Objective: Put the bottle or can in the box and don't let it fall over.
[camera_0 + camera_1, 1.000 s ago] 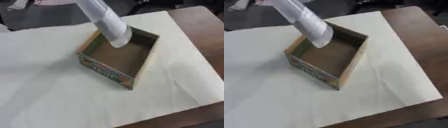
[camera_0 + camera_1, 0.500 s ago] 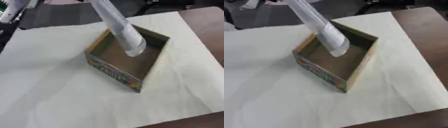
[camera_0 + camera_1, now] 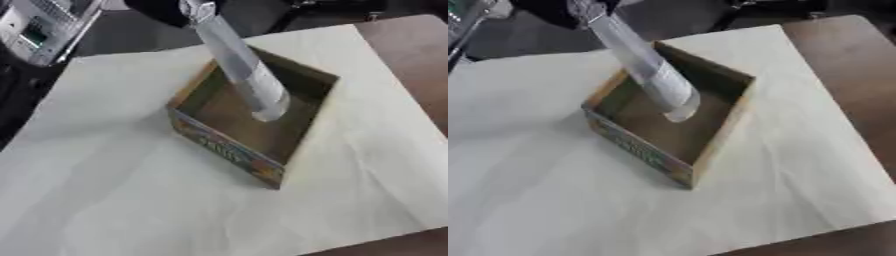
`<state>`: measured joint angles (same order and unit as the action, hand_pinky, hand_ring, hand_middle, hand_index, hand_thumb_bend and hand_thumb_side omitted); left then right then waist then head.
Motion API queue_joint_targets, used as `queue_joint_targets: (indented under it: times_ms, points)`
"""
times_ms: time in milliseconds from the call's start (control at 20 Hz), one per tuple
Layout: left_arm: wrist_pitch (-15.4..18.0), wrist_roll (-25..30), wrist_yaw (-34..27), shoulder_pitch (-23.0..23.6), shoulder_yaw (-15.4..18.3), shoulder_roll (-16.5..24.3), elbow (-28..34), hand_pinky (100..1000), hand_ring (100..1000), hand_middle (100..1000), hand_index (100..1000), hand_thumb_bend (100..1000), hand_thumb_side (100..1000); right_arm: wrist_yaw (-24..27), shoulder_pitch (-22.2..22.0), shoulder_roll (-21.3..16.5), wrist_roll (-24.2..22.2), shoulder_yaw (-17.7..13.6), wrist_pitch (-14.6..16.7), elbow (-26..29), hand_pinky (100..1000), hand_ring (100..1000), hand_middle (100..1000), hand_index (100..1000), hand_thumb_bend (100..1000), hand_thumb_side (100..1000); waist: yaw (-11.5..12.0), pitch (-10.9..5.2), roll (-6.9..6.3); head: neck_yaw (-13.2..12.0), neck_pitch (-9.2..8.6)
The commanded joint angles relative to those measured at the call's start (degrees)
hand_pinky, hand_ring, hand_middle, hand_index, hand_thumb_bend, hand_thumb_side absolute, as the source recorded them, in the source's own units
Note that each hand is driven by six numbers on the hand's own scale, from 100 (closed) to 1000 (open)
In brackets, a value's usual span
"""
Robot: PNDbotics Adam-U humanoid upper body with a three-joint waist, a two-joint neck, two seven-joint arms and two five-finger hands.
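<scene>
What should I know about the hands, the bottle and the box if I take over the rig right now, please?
Hands: a dark hand at the top edge holds the bottle's upper end; which hand it is and how its fingers lie cannot be told. Another, silver robot hand or wrist shows at the top left.
Things: the bottle hangs tilted, its lower end inside the open cardboard box, which sits on the pale table cover.
Done: bottle brought over and into the box.
Left: lower it into the box and release it.
</scene>
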<state>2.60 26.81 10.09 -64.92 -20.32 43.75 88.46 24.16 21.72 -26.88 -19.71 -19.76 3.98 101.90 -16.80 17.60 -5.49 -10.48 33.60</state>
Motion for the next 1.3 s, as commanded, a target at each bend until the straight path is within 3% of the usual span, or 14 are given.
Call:
queue_joint_targets:
  times_ms: [50,100,150,200,300,750,1100,1300]
  points:
    - [1.5,1.4,0.7,-0.6,0.4,0.8,0.1,408,519,621,809,100,609,0.2,0.6,-0.9,-0.2,-0.5,0.0,1.0,984,1000,1000,906,100,296,-0.1,-0.86,0.39,0.2,-0.74]
    - [2.0,2.2,1.1,-0.4,0.4,0.9,0.0,524,592,673,836,100,693,0.2,0.5,-0.9,-0.1,-0.5,0.1,0.9,984,1000,1000,906,100,302,-0.1,-0.86,0.41,0.3,-0.72]
    - [2.5,3.0,1.7,-0.3,0.5,1.0,-0.1,623,725,747,872,150,789,0.2,0.4,-0.9,-0.1,-0.6,0.1,0.9,984,1000,1000,906,100,297,0.0,-0.86,0.45,0.4,-0.71]
    - [3.1,3.6,2.2,-0.2,0.6,1.0,-0.1,716,790,776,888,203,826,0.2,0.4,-0.9,-0.1,-0.6,0.1,0.9,984,1000,1000,906,100,297,0.0,-0.88,0.48,0.5,-0.67]
    - [4.2,4.8,3.1,0.0,0.6,1.1,-0.2,781,831,793,898,255,857,0.2,0.3,-0.9,0.0,-0.7,0.2,0.9,984,1000,1000,906,100,297,0.1,-0.93,0.54,0.6,-0.57]
    - [6.5,9.4,4.2,0.9,0.8,1.5,-1.0,806,842,794,898,257,771,0.2,0.0,-0.8,0.1,-0.8,0.2,0.7,984,1000,1000,905,100,299,0.3,-1.18,0.88,0.7,-0.33]
    - [7.6,14.1,3.5,1.8,0.6,1.8,-1.0,814,848,801,905,308,807,0.3,0.1,-0.7,0.1,-0.9,0.1,0.6,984,1000,1000,905,100,299,0.5,-1.31,1.00,0.9,-0.19]
    - [8.0,15.4,3.3,2.1,0.6,1.8,-1.1,808,843,798,901,305,779,0.3,0.2,-0.7,0.1,-0.9,0.2,0.6,984,1000,1000,904,100,294,0.5,-1.34,1.18,0.9,-0.23]
